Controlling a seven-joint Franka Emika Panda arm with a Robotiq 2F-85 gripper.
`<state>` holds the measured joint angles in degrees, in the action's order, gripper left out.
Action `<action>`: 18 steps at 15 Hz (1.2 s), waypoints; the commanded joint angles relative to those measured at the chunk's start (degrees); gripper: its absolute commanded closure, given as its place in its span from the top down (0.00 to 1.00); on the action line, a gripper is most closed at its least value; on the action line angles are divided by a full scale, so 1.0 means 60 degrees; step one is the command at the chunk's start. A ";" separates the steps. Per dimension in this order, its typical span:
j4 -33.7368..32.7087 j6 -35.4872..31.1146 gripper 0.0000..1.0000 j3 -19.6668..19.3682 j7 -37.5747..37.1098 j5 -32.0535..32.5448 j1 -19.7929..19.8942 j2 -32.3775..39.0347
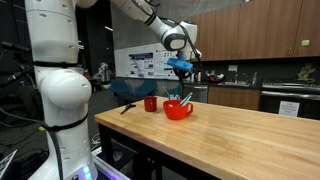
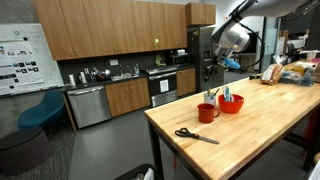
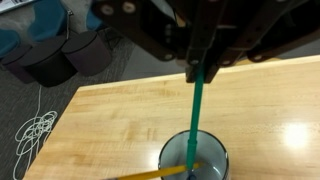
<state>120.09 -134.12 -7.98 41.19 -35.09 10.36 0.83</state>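
- Over a butcher-block worktable (image 3: 110, 120) in a lab kitchenette, the Franka arm's gripper (image 3: 198, 72) hangs fingers-down, its jaws pinched tight on the top of a thin green stick (image 3: 194, 115).
- Held upright, the green stick runs straight down from the fingers, and its lower end sits inside a round vessel (image 3: 165, 160) standing on the table directly below the wrist.
- A yellow pencil (image 3: 160, 172) leans across the same vessel, its tip touching or just beside the stick; the wrist view does not show which.
- In an exterior view the gripper sits above a red bowl (image 1: 178, 111), with a red mug (image 1: 151, 104) just beside the bowl on the side nearer the robot's base.
- From the wrist view alone it can be told that the vessel is a grey cup, neither the bowl nor the mug.
- Black-handled scissors (image 2: 196, 135) lie flat on the table, apart from both red pieces and nearer the table's edge.
- A loose white cable (image 3: 35, 130) lies tangled on the floor beyond the table, and wooden cabinets (image 2: 110, 30) line the back wall.
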 commanded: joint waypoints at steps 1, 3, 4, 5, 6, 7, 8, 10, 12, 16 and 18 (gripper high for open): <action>0.0370 -0.0449 0.02 -0.0127 0.0150 0.0025 -0.0034 -0.0819; 0.0394 -0.0588 0.02 -0.0220 0.0097 0.0094 -0.0057 -0.1048; 0.0430 -0.0630 0.02 -0.0272 -0.0035 0.0274 -0.0054 -0.1164; 0.0475 -0.0689 0.02 -0.0323 -0.0115 0.0420 -0.0054 -0.1275; 0.0531 -0.0737 0.02 -0.0381 -0.0305 0.0653 -0.0040 -0.1384; 0.0577 -0.0754 0.02 -0.0439 -0.0448 0.0886 -0.0030 -0.1475; 0.0622 -0.0736 0.02 -0.0505 -0.0621 0.1145 -0.0018 -0.1563; 0.0733 -0.0725 0.02 -0.0640 -0.0961 0.1600 -0.0013 -0.1751; 0.0877 -0.0649 0.02 -0.0758 -0.1241 0.1900 -0.0032 -0.1921; 0.1368 -0.0527 0.02 -0.0867 -0.1560 0.2116 -0.0125 -0.2217; 0.1639 -0.0516 0.02 -0.0866 -0.1671 0.2184 -0.0172 -0.2325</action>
<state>126.64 -137.56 -12.66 33.31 -23.71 10.29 -10.20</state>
